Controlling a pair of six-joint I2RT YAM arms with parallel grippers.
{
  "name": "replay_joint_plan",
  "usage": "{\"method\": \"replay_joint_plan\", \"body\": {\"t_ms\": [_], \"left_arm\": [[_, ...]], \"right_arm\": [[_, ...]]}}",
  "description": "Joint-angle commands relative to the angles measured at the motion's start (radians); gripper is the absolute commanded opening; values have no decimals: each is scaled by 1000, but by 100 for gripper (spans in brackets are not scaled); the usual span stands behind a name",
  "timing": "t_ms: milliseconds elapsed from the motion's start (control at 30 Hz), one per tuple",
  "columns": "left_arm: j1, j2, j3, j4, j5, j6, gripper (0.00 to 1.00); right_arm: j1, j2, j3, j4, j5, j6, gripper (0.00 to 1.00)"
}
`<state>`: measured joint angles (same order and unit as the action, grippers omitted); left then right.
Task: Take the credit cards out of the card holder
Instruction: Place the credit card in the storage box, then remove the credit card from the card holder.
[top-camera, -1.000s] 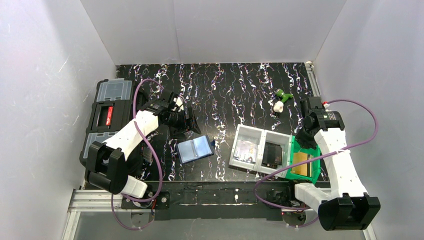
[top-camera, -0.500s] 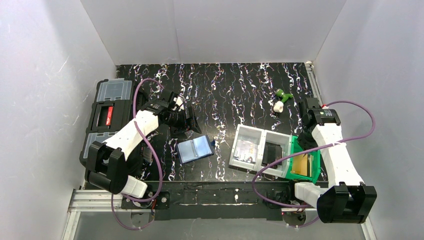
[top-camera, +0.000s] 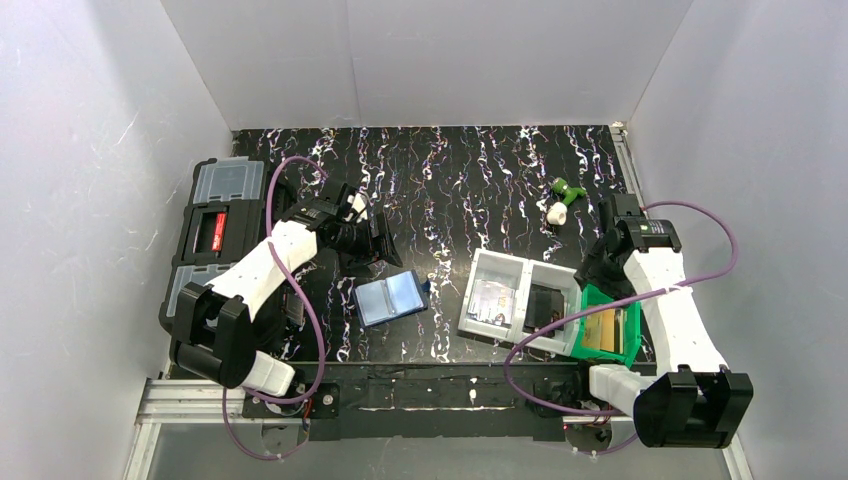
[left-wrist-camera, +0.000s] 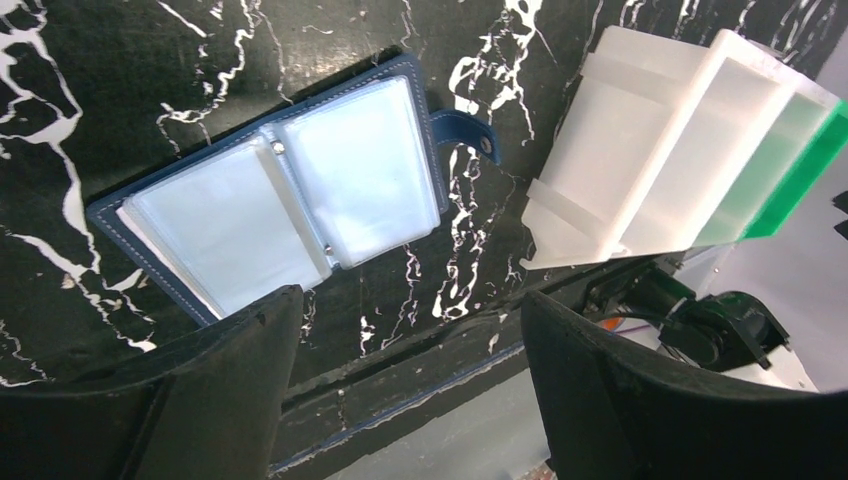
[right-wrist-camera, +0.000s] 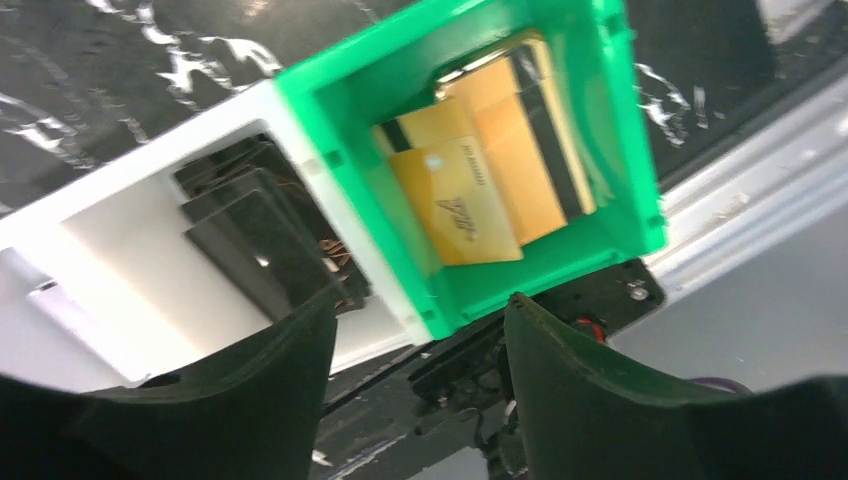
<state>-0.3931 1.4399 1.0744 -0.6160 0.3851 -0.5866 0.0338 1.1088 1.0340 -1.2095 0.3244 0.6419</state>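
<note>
**A:** Near the middle of the table, slightly left, the card holder (top-camera: 390, 298) lies open and flat, clear sleeves up, with its snap tab sticking out to the right.

**B:** And the left gripper (left-wrist-camera: 405, 340)?

**A:** It hangs above the holder on the far-left side, touching nothing, its jaws spread wide and empty.

**B:** Where are the credit cards (right-wrist-camera: 480, 190)?

**A:** Gold-tan ones lie stacked in the green bin (right-wrist-camera: 620, 120) at the near right, which stands against the white two-part bin (left-wrist-camera: 640, 150). (I cannot tell whether the sleeves hold any more.)

**B:** The right gripper (right-wrist-camera: 415, 330)?

**A:** It is above the green bin's far edge, jaws apart and nothing between them. Dark flat items (right-wrist-camera: 255, 240) sit in the white compartment next to the green bin.
</note>
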Motion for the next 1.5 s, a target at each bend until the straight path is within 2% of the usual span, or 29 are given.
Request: {"method": "replay_joint_plan", "body": {"t_ms": [0, 100, 333, 500, 733, 1067, 1467], "left_arm": [[15, -56, 11, -70, -98, 14, 80], [52, -101, -3, -99, -135, 15, 80], [137, -207, 20, -178, -209, 25, 81], [193, -237, 25, -198, -197, 6, 81], [251, -255, 40, -216, -174, -23, 81], [310, -246, 53, -198, -80, -86, 81], [319, -219, 61, -197, -60, -92, 81]], "right_arm": [[10, -50, 49, 125, -208, -32, 75], [92, -27, 76, 161, -227, 0, 78], [451, 170, 204, 237, -192, 99, 79], [655, 402, 337, 325, -220, 122, 78], [883, 717, 628, 321, -238, 77, 78], [1010, 971, 803, 359, -288, 24, 77], [1051, 1176, 955, 339, -244, -20, 78]]}}
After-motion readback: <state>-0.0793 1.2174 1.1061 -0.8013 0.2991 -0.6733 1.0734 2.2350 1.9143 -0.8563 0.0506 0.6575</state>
